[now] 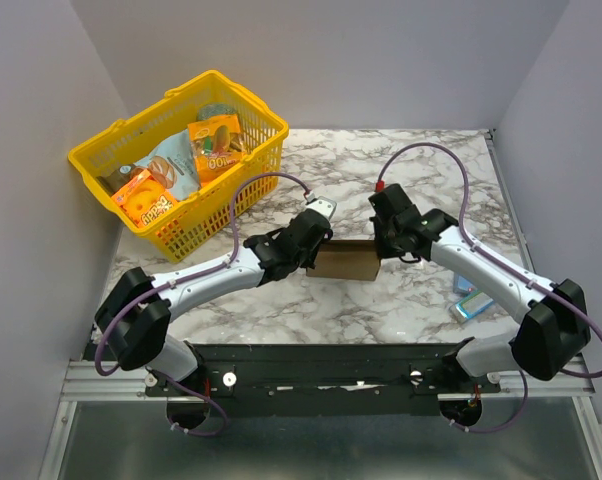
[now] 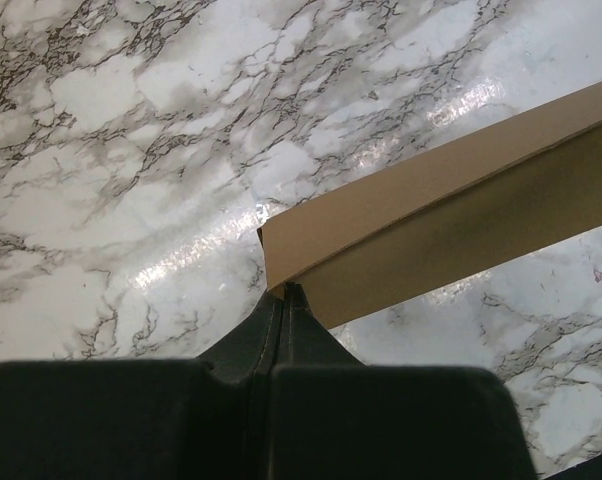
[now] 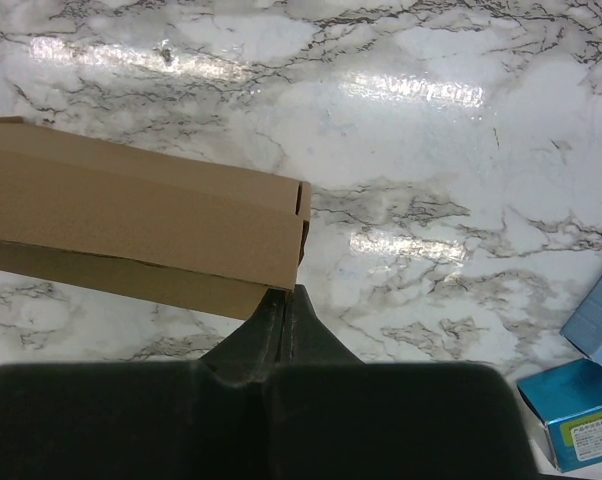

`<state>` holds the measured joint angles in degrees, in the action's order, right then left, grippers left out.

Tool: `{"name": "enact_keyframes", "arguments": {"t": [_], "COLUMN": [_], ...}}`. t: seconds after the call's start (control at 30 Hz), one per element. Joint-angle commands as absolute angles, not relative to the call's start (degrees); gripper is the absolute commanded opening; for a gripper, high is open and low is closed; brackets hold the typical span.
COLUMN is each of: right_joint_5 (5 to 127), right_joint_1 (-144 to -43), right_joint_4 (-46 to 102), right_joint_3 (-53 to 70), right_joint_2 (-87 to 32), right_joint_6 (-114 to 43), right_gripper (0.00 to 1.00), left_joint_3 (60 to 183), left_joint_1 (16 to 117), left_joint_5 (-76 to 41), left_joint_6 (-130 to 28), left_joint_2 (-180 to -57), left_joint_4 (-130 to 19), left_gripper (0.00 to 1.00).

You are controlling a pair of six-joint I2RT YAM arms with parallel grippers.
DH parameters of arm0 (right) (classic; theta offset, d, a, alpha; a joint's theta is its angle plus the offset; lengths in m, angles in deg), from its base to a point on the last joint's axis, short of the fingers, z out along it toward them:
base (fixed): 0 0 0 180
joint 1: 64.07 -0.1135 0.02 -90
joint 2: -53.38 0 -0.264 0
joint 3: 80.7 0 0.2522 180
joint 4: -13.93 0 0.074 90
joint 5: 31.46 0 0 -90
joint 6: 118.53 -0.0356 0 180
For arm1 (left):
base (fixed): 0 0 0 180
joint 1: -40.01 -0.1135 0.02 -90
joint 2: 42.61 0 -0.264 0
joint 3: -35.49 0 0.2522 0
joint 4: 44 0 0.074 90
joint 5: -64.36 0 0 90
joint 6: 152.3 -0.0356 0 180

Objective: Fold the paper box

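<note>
The paper box [image 1: 343,262] is a small plain brown cardboard box lying near the middle of the marble table, between my two grippers. My left gripper [image 1: 314,252] is at its left end. In the left wrist view the left gripper [image 2: 286,290] is shut, its tips touching the lower corner of the box [image 2: 451,220]. My right gripper [image 1: 384,250] is at the box's right end. Seen from the right wrist, that gripper [image 3: 288,292] is shut too, its tips against the bottom corner of the box [image 3: 141,210]. The cardboard's edge is pinched between each pair of fingers.
A yellow basket [image 1: 111,140] with several printed snack packs stands at the back left. Small blue packets [image 1: 471,303] lie at the right beside the right arm, and one blue packet [image 3: 581,420] shows low in the right wrist view. Grey walls close in the sides.
</note>
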<state>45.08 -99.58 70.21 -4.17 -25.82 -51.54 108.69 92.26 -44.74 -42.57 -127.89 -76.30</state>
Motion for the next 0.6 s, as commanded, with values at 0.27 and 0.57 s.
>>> {"name": "enact_keyframes", "arguments": {"t": [0.27, 0.57], "right_joint_5": [55.28, 55.98], "right_joint_1": [-100.81, -100.81], "right_joint_4": [62.76, 62.76], "right_joint_3": [0.56, 1.44], "right_joint_2": [-28.27, -29.06], "right_joint_6": [-54.37, -54.55], "right_gripper": [0.01, 0.01], "left_joint_3": [107.08, 106.99], "left_joint_1": [94.77, 94.86], "left_joint_5": [-38.91, -39.09], "left_joint_6": [-41.91, -42.0], "left_joint_2": [-127.78, -127.61], "left_joint_4": [-75.16, -74.81], "left_gripper": [0.0, 0.0]}}
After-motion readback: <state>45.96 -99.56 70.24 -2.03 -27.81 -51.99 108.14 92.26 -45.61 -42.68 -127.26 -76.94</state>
